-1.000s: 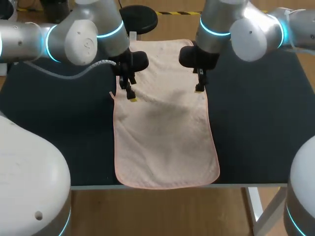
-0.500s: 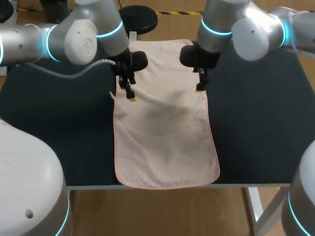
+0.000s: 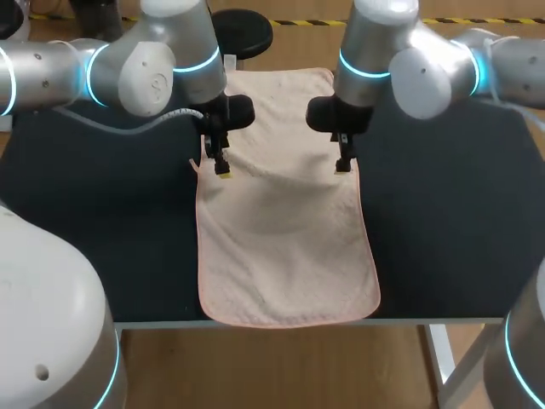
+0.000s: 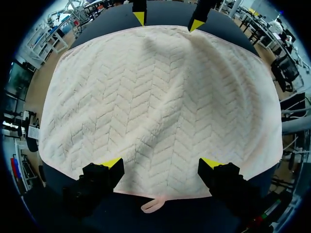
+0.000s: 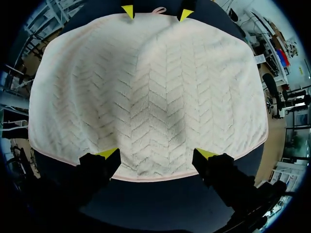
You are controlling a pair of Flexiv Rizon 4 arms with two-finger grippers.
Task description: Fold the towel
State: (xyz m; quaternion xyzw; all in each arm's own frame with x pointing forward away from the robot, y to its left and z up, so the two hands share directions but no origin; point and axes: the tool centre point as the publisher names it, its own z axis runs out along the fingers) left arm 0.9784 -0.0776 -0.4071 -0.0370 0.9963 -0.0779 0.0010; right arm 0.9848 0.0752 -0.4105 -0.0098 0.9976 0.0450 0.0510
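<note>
A pale pink towel (image 3: pixel 285 230) lies flat and lengthwise on the dark table (image 3: pixel 443 221), its near end at the front edge. My left gripper (image 3: pixel 221 167) hangs open over the towel's left long edge, about halfway along it. My right gripper (image 3: pixel 342 164) stands open over the right long edge, directly opposite. In the left wrist view the towel (image 4: pixel 160 97) spreads ahead of my left gripper (image 4: pixel 161 163), a small hanging loop (image 4: pixel 154 205) under it and the right gripper (image 4: pixel 167 20) beyond. The right wrist view mirrors this: towel (image 5: pixel 146 92), right gripper (image 5: pixel 157 153), left gripper (image 5: pixel 155 12).
Bare dark tabletop lies on both sides of the towel. The table's front edge (image 3: pixel 426 321) runs just below the towel's near end. A round black stool (image 3: pixel 241 32) stands behind the far edge.
Both grippers have come down slightly toward the towel's long edges. The towel lies as before.
</note>
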